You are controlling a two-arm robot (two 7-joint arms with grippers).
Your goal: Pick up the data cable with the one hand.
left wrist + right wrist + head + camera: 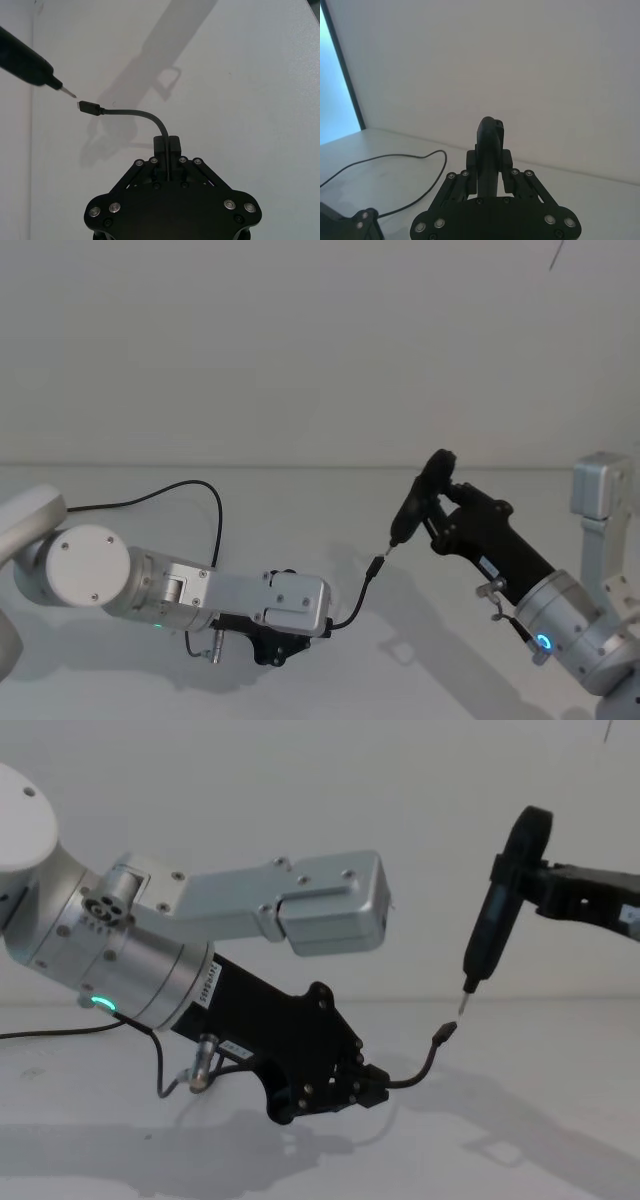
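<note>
The data cable [357,598] is a short black curved cable ending in a small rectangular plug [376,567]. My left gripper [322,630], black on a silver wrist with a green ring, is shut on its other end and holds it just above the white table. In the left wrist view the data cable [142,113] arcs out from the left gripper [166,146]. My right gripper [447,508] is shut on a black pen-like tool [413,502]. The tool's pin tip [463,1008] hangs just above the plug [445,1033], a small gap between them.
A thin dark wrist lead [150,495] loops over the white table [300,520] behind the left arm, with a silver plug [200,1062] at the wrist. A plain white wall stands behind. A blue panel [335,100] shows to one side in the right wrist view.
</note>
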